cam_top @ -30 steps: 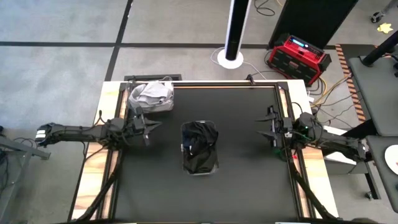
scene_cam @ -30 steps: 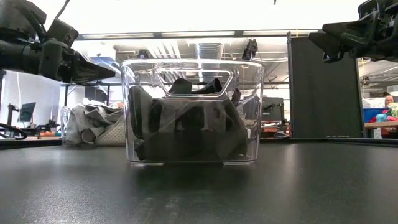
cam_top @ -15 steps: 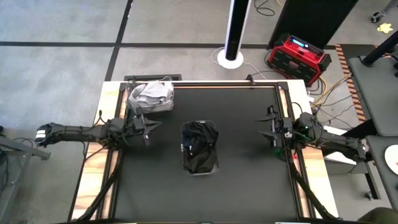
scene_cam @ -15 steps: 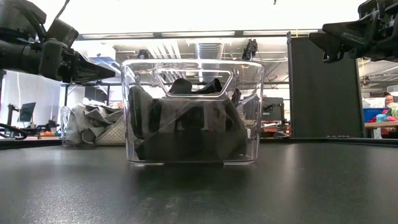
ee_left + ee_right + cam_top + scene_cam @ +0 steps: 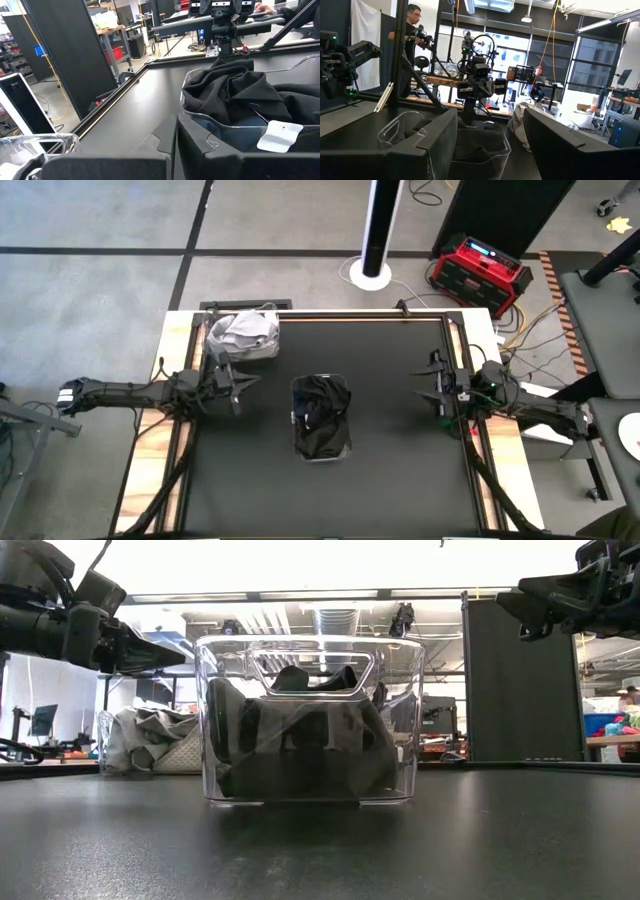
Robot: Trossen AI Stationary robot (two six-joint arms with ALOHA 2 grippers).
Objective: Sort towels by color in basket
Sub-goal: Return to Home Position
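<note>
A clear basket point(image 5: 297, 416) stands at the table's middle, filled with black towels point(image 5: 320, 420); the low view shows the same black towels point(image 5: 300, 750) through its wall. Light grey towels point(image 5: 243, 332) are heaped in a second clear basket point(image 5: 268, 310) at the far left corner. My left gripper point(image 5: 252, 381) hovers shut to the left of the middle basket, pointing at it. Level with it on the right, my right gripper point(image 5: 430, 388) hovers open and empty. In the left wrist view a white tag point(image 5: 277, 135) lies on the black towels point(image 5: 235, 90).
Black metal rails point(image 5: 455, 360) run along the table's left, right and far edges. Bare black tabletop point(image 5: 390, 470) lies around the middle basket. A person point(image 5: 412, 30) stands in the room beyond the table, and another sits farther back.
</note>
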